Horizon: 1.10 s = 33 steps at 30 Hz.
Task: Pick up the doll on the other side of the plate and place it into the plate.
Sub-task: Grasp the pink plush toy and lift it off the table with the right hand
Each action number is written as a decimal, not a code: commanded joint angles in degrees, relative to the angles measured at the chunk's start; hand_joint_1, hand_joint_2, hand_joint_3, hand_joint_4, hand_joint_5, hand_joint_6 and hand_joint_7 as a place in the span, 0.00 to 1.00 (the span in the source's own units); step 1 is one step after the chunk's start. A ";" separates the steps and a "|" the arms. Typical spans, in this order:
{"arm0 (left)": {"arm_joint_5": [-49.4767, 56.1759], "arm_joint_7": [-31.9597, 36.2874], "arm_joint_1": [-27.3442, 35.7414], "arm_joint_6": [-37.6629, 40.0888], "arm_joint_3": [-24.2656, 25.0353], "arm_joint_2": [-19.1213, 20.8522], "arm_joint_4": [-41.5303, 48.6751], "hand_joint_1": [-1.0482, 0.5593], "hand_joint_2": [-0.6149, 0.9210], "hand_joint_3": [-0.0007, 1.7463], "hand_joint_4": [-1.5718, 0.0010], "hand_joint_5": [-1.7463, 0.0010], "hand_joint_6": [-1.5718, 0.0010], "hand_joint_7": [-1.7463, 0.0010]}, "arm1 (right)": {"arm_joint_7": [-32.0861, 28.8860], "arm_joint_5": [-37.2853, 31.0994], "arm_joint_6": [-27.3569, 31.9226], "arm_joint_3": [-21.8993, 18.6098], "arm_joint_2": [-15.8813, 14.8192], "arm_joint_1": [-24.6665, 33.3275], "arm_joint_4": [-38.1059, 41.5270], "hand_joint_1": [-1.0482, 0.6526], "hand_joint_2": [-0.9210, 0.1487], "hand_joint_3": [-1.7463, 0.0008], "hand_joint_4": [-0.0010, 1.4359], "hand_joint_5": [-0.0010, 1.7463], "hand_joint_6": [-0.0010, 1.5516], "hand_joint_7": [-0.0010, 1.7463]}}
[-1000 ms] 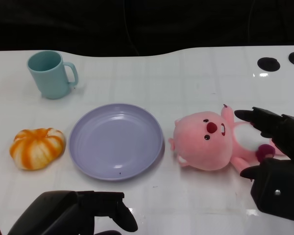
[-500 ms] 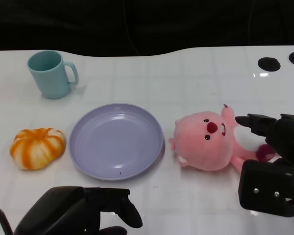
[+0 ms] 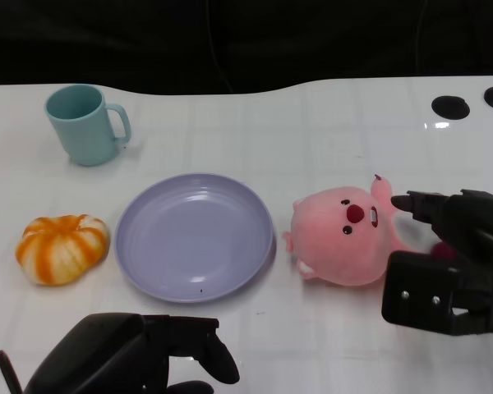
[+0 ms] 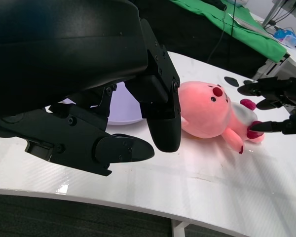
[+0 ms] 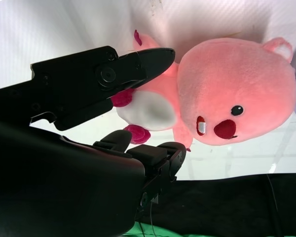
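- Two hands in the picture, and the right hand (image 3: 448,258) is the busy one: its fingers are spread wide around the body of the pink plush doll (image 3: 345,236), one reaching over the far side and a thick one sitting on the near side, with nothing clamped yet.
- From the right wrist view, the fingers (image 5: 101,79) bracket the doll's white belly; whether they already touch the fabric, I cannot tell.
- Left hand (image 3: 131,361) hangs low at the near edge of the table, fingers loosely curled in, holding nothing.
- Doll lies on its back just to the right of the lavender plate (image 3: 195,236), head towards the plate, close to the rim but apart from it.
- My read: this is the closing-in stage, grasp not yet made. Best play is to close around the torso rather than the big round head, squeeze until the stuffing gives, lift clear of the rim, then carry it left over the plate.
- Soft, fuzzy plush will compress and may sag, so a shallow pinch could slip.
- Plate looks smooth, shallow and glossy, probably plastic; the white tabletop (image 3: 312,139) is shiny too.
- Further out: a ribbed orange-and-white pumpkin (image 3: 63,248) left of the plate, and a teal mug (image 3: 85,125) beyond.
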 commanded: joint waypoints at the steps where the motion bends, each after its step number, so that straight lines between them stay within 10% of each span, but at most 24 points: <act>1: 0.22 0.10 0.31 -0.35 0.37 0.52 0.22 0.51 1.00 0.20 0.60 0.05 0.54 0.52 | 0.14 -0.07 0.97 0.34 1.29 -2.98 3.36 0.21 0.00 0.91 0.07 0.31 0.20 0.03; 33: -0.46 -0.70 5.21 1.28 1.47 0.47 -6.80 0.51 1.00 0.22 0.61 0.03 0.55 0.51 | 4.56 -1.37 3.72 11.53 8.75 -22.19 32.01 0.18 0.00 0.89 0.07 0.24 0.23 0.01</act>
